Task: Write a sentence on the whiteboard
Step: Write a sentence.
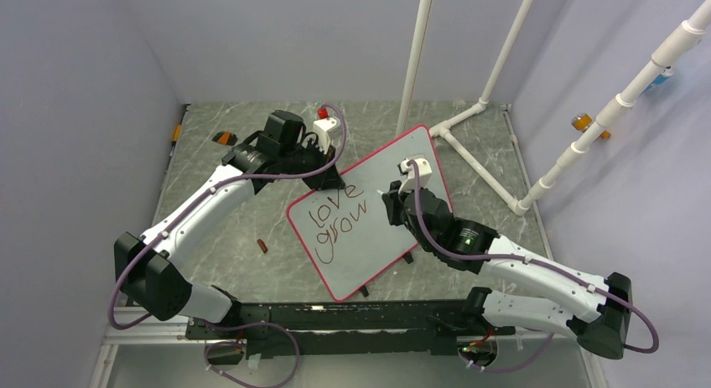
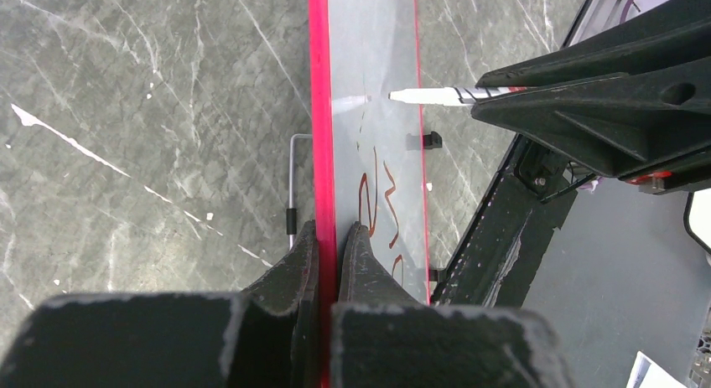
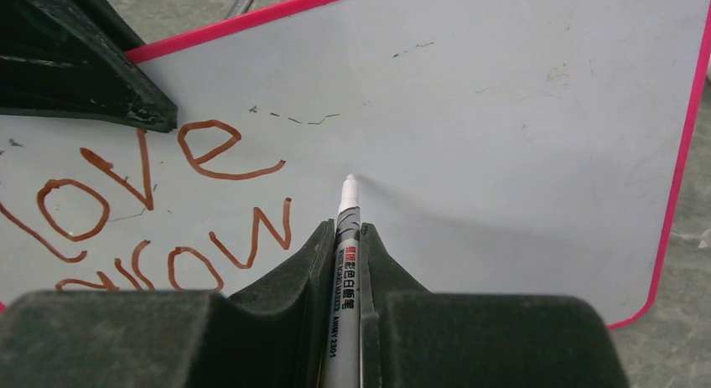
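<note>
The whiteboard (image 1: 381, 237) lies tilted at mid-table, with a red-pink frame. Dark red writing (image 1: 335, 216) on it reads "love" over "grow", also in the right wrist view (image 3: 168, 212). My left gripper (image 1: 329, 180) is shut on the board's far-left frame edge (image 2: 319, 111), with one finger on each side (image 2: 329, 237). My right gripper (image 1: 392, 202) is shut on a white marker (image 3: 346, 254). The marker's tip (image 3: 349, 181) sits just right of the "w". In the left wrist view the marker (image 2: 436, 95) points at the board with a small gap.
A white pipe frame (image 1: 469, 124) stands at the back right. A small dark red piece (image 1: 262, 245) lies on the table left of the board. An orange-black item (image 1: 223, 137) is at the back left. Black clips (image 1: 408, 257) sit at the board's near edge.
</note>
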`<state>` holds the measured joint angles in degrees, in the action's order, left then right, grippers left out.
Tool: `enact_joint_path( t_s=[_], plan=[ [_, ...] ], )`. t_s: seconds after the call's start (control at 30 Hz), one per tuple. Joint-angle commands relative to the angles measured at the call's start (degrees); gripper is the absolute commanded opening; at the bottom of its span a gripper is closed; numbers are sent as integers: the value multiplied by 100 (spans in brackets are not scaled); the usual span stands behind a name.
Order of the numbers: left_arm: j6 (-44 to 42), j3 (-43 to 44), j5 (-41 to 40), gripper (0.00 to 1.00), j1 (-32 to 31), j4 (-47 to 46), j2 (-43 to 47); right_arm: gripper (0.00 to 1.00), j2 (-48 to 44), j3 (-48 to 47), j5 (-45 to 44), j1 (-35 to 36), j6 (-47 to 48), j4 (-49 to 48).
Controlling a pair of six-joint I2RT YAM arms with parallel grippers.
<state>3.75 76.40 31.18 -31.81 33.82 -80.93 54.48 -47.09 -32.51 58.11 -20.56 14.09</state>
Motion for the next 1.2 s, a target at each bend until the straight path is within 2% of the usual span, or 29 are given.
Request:
enact_joint_path(
  t_s=[0.0,0.6,1.17],
  plan=[
    [-931,-24,-1037,0,-18,-218,112,0,99,-159,-27,-49,-1,-156],
    [-946,-7,-1059,0,-50,-201,114,0,268,20,855,-49,76,-409],
    [-942,-18,-1044,0,-45,-207,143,0,-74,428,624,-56,-227,-91]
  ],
)
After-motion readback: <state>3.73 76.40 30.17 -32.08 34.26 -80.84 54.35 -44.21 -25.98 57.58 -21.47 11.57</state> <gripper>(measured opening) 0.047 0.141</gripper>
